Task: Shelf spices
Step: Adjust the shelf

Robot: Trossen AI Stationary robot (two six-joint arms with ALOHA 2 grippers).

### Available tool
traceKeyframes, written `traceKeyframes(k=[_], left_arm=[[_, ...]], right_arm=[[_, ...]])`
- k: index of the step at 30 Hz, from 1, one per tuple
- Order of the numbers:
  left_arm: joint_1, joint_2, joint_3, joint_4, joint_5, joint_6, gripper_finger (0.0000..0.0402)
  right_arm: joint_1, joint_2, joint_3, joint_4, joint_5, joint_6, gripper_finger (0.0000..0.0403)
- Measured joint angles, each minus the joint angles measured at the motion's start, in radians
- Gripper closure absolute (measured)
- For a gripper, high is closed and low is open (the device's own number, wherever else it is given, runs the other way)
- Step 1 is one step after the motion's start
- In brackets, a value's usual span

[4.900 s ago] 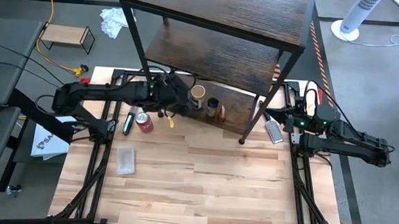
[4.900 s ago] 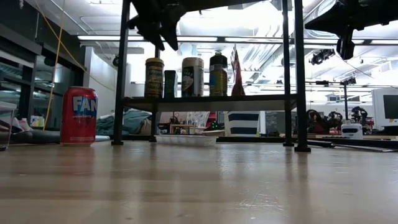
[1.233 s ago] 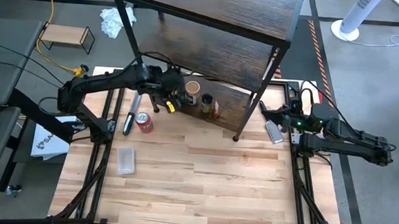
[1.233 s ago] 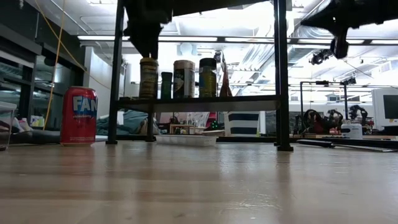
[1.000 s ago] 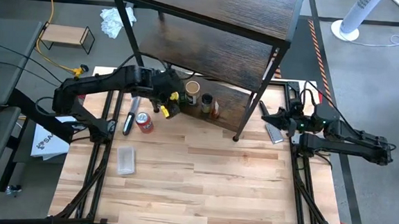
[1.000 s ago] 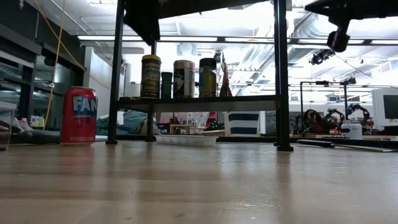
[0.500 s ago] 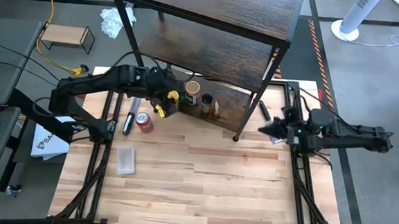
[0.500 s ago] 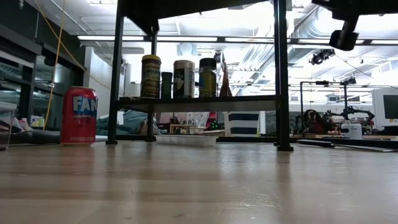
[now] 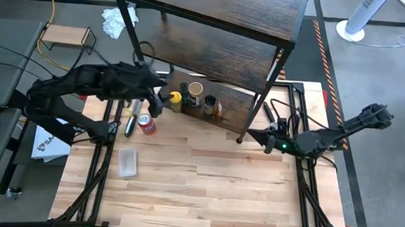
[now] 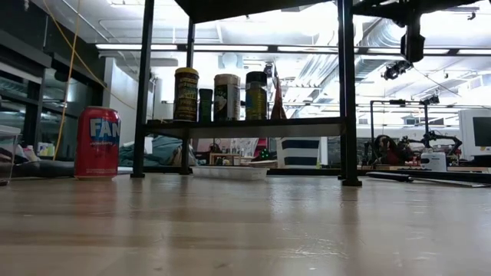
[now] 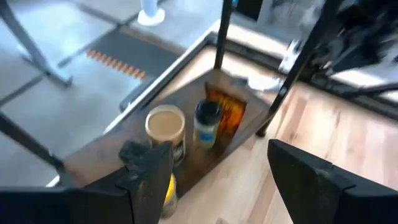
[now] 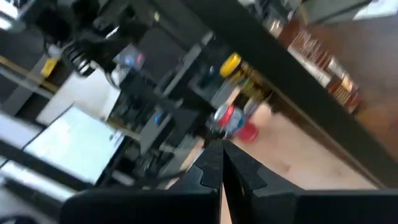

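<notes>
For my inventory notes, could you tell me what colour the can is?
The can is red with white lettering, best seen in the low view.

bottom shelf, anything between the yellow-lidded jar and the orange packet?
Yes. In the high view, two jars stand between the yellow-lidded jar and the orange packet on the shelf: a tan-lidded jar, then a dark-lidded jar.

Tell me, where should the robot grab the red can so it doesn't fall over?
Probably around the middle of its round side. The red can stands upright on the table, beside the shelf, so its curved wall suits two fingers better than the flat silver top. The open left gripper is nearest; coming level from the bare table side looks safest.
</notes>
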State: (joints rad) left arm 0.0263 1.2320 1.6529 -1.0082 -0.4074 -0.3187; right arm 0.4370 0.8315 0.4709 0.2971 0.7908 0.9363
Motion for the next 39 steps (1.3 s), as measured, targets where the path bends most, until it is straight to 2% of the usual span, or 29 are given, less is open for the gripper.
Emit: traceKeyframes(k=[5,14,19,22,28,34,39], left_arm=[[-0.017,-0.008,0.000,0.009,0.002,0.033,0.0145],[-0.066,0.060,-0.004,-0.037,0.008,-0.023,0.0145],[-0.125,0.120,-0.004,-0.040,-0.006,-0.049,0.0145],[-0.159,0.154,-0.004,-0.041,-0.028,-0.079,0.0145],[-0.223,0.198,-0.004,-0.033,-0.088,-0.164,0.0145],[-0.298,0.206,-0.004,-0.028,-0.203,-0.242,0.0145],[-0.367,0.205,-0.004,-0.052,-0.313,-0.318,0.0145]], right_arm=[[0.001,0.063,0.000,0.056,0.045,0.002,0.0403],[-0.003,0.117,0.000,0.091,0.260,-0.003,0.0403],[-0.028,0.117,0.000,0.102,0.274,-0.040,0.0403],[-0.045,0.117,0.000,0.117,0.319,-0.070,0.0403],[-0.108,0.115,0.000,0.140,0.372,-0.092,0.0403],[-0.199,0.097,0.000,0.137,0.368,-0.126,0.0403],[-0.270,0.037,0.000,0.137,0.380,-0.219,0.0403]])
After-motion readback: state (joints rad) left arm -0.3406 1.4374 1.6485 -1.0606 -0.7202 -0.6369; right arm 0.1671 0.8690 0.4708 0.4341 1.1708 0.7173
